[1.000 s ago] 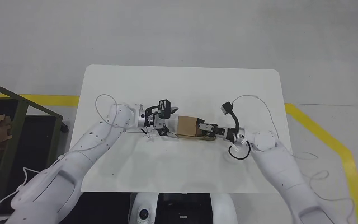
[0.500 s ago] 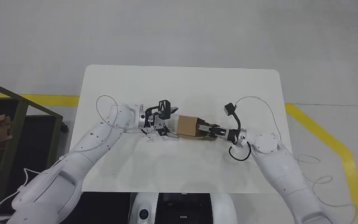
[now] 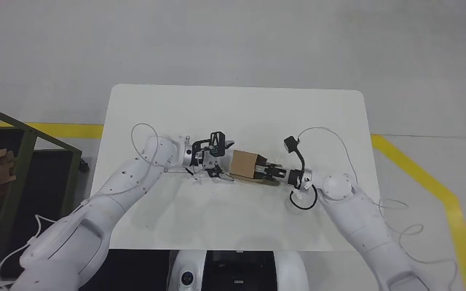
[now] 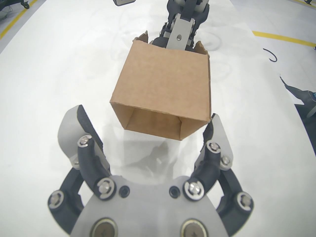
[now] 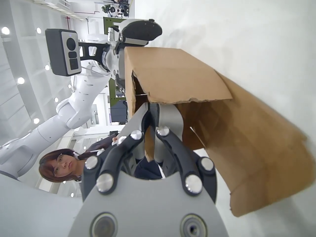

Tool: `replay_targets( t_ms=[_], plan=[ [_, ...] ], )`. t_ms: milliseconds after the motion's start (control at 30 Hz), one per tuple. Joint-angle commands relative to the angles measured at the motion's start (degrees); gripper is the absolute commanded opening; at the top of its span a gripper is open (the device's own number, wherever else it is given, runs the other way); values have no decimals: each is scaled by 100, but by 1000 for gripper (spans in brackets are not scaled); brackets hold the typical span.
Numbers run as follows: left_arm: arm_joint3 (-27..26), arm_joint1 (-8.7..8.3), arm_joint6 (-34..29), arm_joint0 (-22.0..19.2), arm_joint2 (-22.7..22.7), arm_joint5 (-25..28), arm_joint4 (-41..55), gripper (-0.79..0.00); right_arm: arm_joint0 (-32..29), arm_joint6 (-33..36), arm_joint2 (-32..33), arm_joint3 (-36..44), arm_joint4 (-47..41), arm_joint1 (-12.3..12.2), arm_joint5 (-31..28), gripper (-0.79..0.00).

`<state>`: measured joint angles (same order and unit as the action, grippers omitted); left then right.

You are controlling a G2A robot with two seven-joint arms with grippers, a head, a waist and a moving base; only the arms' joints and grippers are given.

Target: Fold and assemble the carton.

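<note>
The brown carton (image 3: 245,164) lies on its side in the middle of the white table (image 3: 145,109), standing as a squared tube. Its open end (image 4: 153,124) faces my left gripper (image 4: 147,122), which is open, one finger on each side of that end, the fingertip (image 4: 213,124) at the carton's corner. My right gripper (image 5: 151,114) is at the opposite end, shut on the carton's wall, with a loose flap (image 5: 246,149) spread beside it. In the top view the left gripper (image 3: 218,166) and right gripper (image 3: 263,172) flank the carton. The right gripper (image 4: 181,38) also shows behind the carton.
The table around the carton is bare white. A thin cable (image 3: 331,134) loops over the table by the right arm. Yellow floor tape (image 3: 408,156) runs past the table's right edge, and a dark green rack (image 3: 22,167) stands off its left side.
The right arm has drawn leftwards, closer to the carton, and its gripper has shut. The left gripper has edged slightly right towards the carton's open end. The carton has hardly shifted.
</note>
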<state>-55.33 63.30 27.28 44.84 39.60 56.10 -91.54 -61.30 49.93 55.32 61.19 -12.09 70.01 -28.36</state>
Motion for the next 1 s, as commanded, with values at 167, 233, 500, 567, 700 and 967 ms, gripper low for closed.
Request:
replay_targets(
  t_ms=[167, 233, 500, 567, 700, 967],
  plan=[
    [116, 105, 130, -145, -162, 28, -78, 0, 112, 65, -157, -237, -283, 91, -180, -785],
    [170, 130, 169, -178, -201, 29, -102, 0, 112, 65, -157, -237, -283, 91, -180, -785],
    [421, 205, 382, -263, -315, 36, -189, 0, 112, 65, -157, -237, -283, 91, -180, -785],
    [476, 227, 456, -282, -350, 46, -203, 0, 82, 3, -170, -187, -248, 93, -122, -785],
    [608, 279, 601, -330, -427, 47, -239, 0, 91, 15, -232, -72, -207, 112, 22, -785],
    [891, 387, 895, -422, -581, 56, -308, 0, 223, 266, -280, -292, -541, 169, -152, -785]
  ],
)
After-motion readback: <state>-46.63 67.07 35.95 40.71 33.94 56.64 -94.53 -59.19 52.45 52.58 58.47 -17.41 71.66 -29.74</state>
